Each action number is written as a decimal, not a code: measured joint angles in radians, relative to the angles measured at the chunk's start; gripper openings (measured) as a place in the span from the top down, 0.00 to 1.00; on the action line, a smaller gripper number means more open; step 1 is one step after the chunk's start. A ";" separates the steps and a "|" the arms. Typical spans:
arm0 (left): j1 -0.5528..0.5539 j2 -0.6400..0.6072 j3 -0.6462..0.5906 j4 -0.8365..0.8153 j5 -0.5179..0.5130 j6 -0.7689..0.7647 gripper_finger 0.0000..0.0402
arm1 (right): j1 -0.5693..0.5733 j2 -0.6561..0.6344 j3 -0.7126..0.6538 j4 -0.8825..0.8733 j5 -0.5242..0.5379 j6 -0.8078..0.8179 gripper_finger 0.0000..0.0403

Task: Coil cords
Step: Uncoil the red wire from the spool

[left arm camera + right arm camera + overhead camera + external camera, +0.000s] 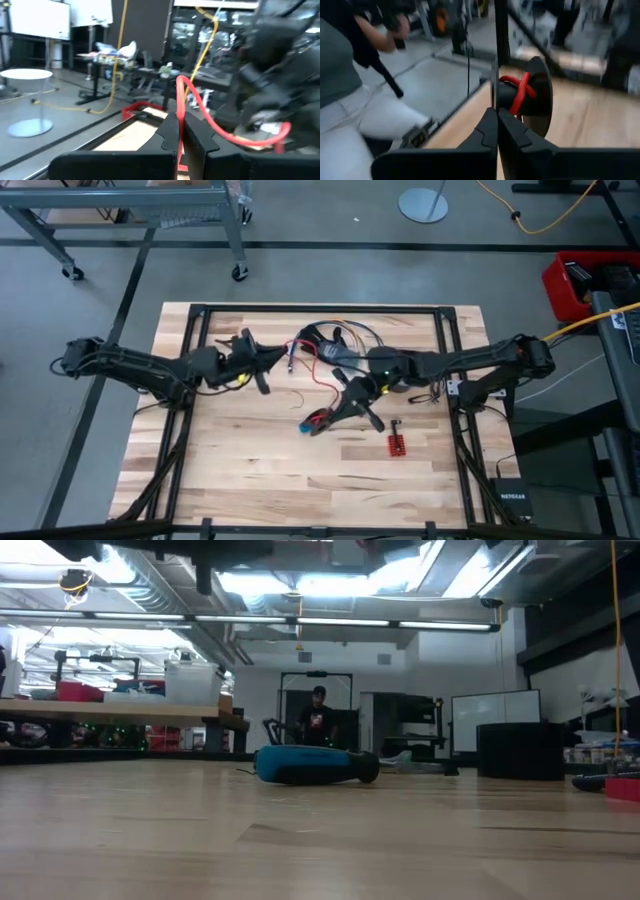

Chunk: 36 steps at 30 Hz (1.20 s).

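From above you see both arms meeting over the table (230,480). The left gripper (283,355) sits left of centre, the right gripper (322,420) just below centre, with the cords (335,345) tangled between and above them in the upper middle of the frame.

The left wrist view shows you that gripper's fingers (167,135) clenched on a red cord (200,107), which loops off to the right toward the blurred bulk of the other arm. The right wrist view shows you the right fingers (487,132) pinched together at the edge of a black spool (540,97) with red cord (520,92) wound on its hub; whether they actually grip it you cannot tell. A person sits at that frame's left.

The low view gives you part of the left gripper at the top edge, a blue-and-black tool (310,765) lying mid-frame and a person far behind.

At lower right of the high view a small red part (396,445) lies alone.
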 joint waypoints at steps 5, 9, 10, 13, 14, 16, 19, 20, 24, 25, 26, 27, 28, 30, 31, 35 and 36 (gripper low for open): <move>0.037 0.006 0.000 -0.094 0.000 -0.062 1.00 | 0.007 0.000 0.001 0.194 -0.001 -0.006 1.00; 0.032 0.008 0.000 -0.213 0.003 -0.145 1.00 | 0.004 0.000 0.001 0.289 0.035 -0.008 1.00; 0.027 0.008 0.000 -0.252 0.003 -0.173 1.00 | 0.002 0.000 0.001 0.307 0.056 -0.011 1.00; -0.001 0.009 0.000 -0.357 0.002 -0.265 1.00 | -0.015 -0.007 0.001 0.301 0.108 -0.024 1.00; -0.014 0.008 0.000 -0.390 0.004 -0.296 1.00 | -0.024 -0.008 0.001 0.294 0.129 -0.032 1.00; -0.040 0.009 0.000 -0.437 0.012 -0.358 1.00 | -0.047 -0.012 0.001 0.261 0.169 -0.035 1.00; -0.084 0.009 0.000 -0.458 0.030 -0.423 1.00 | -0.090 -0.015 0.001 0.186 0.227 -0.038 1.00; -0.100 0.009 0.000 -0.460 0.036 -0.440 1.00 | -0.105 -0.015 0.001 0.153 0.248 -0.038 1.00; -0.169 0.009 0.000 -0.463 0.049 -0.500 1.00 | -0.163 -0.015 0.001 0.015 0.301 -0.041 1.00; -0.186 0.009 0.000 -0.462 0.058 -0.510 1.00 | -0.176 -0.015 0.001 -0.021 0.308 -0.044 1.00; -0.202 0.009 0.000 -0.460 0.068 -0.523 1.00 | -0.188 -0.015 0.001 -0.062 0.311 -0.048 1.00; -0.218 0.009 0.000 -0.456 0.073 -0.531 1.00 | -0.199 -0.015 0.001 -0.101 0.315 -0.056 1.00; -0.235 0.009 0.000 -0.449 0.075 -0.540 1.00 | -0.210 -0.015 0.001 -0.139 0.315 -0.061 1.00; -0.262 0.006 0.000 -0.423 0.075 -0.547 1.00 | -0.228 -0.015 0.001 -0.209 0.314 -0.063 1.00; -0.273 0.005 0.000 -0.408 0.075 -0.545 1.00 | -0.234 -0.015 0.001 -0.247 0.314 -0.063 1.00; -0.296 0.001 0.000 -0.295 0.074 -0.476 1.00 | -0.240 -0.015 0.001 -0.407 0.288 -0.063 1.00; -0.298 -0.001 0.000 -0.256 0.074 -0.447 1.00 | -0.238 -0.015 0.001 -0.437 0.272 -0.063 1.00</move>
